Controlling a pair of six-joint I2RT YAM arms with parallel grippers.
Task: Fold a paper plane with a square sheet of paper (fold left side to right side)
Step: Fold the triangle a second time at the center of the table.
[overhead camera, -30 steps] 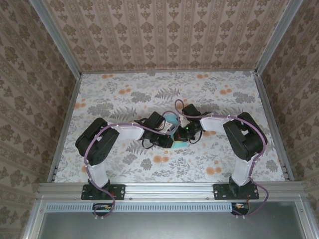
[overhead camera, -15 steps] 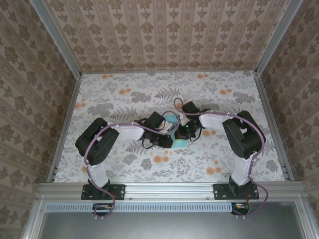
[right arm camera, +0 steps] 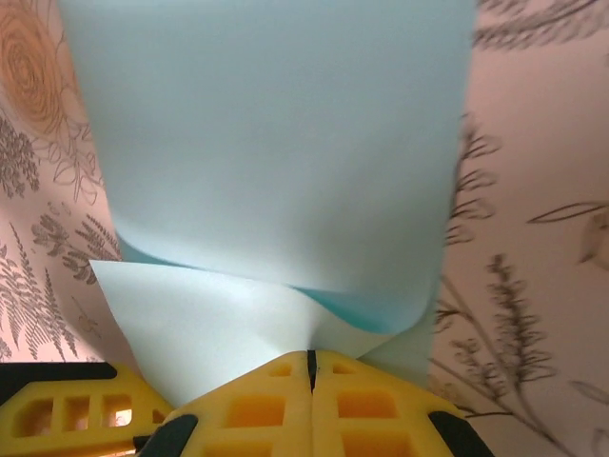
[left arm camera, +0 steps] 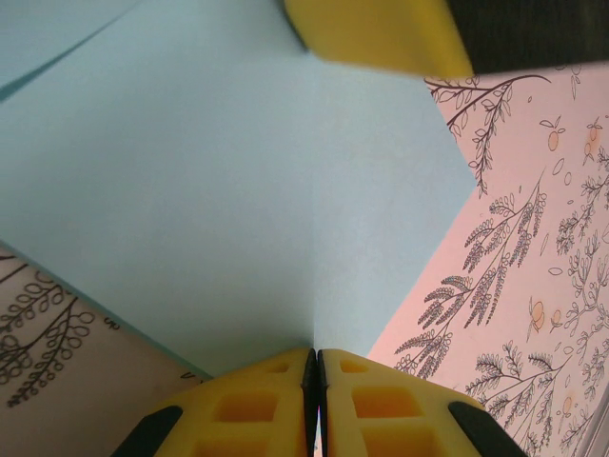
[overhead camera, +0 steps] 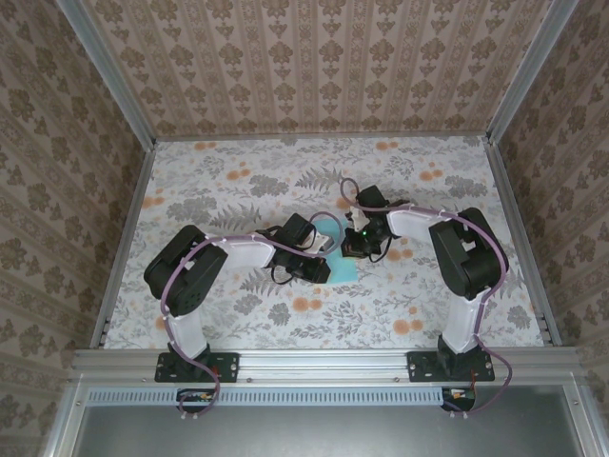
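Your left gripper [left arm camera: 314, 356] is slightly open at the near edge of the thin, matte cyan-blue square sheet of paper [left arm camera: 219, 190] at the middle of the floral tabletop [overhead camera: 238, 181], while just beyond, your right gripper [right arm camera: 311, 360] clamps its curled-over flap, so the sheet spans between them.

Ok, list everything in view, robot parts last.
paper sheet: one, cyan-blue, mid-table between the claws, partly curled over itself
table: one, pale floral print, beneath everything
walls: three, beige patterned, around the table
frame rail: one, silver, near edge, carrying the arm bases
left arm: one, black and white, reaching inward
right arm: one, black and white, reaching inward
left claw: one, yellow fingers, slightly open at the paper sheet
right claw: one, yellow fingers, shut on the paper sheet
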